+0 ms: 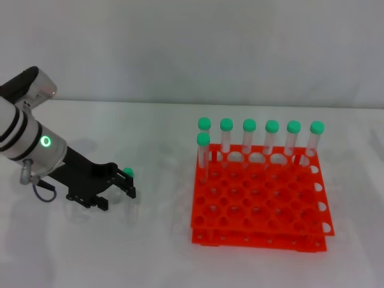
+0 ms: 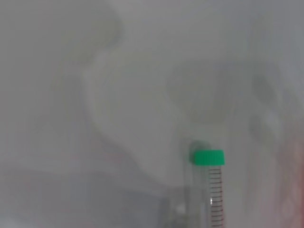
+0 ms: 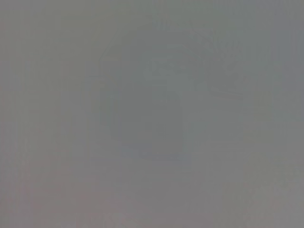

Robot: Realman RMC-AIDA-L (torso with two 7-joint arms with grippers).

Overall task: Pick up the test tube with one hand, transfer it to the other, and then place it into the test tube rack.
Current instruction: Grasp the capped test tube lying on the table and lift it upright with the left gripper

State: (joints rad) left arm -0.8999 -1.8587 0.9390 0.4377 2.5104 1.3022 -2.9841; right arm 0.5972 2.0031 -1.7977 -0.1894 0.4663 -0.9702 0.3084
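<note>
Nearest the head camera, the bright orange plastic two-tier grid rack (image 1: 258, 198) stands on the white table (image 1: 150, 252), with seven green-capped clear tubes (image 1: 272, 141) upright along its far and left edges; well apart from it to the left, the black two-fingered left gripper (image 1: 117, 195) on its silver-white arm hangs low over the table. Just beyond its fingertips a small green cap shows, belonging to the slim clear plastic test tube (image 1: 128, 173); the left wrist view shows the same tube (image 2: 209, 190), its printed scale visible on the clear wall. The fingers stand apart, one either side of a gap, and I judge the tube to lie near or between them, though whether they touch it cannot be told; the tube lies flat on the table.

By my judgement the tube is light, stiff and smooth-walled, so it may roll or slip; a hold on the body just below the cap seems best, leaving the lower length free for the other hand. No right gripper appears in any view.
</note>
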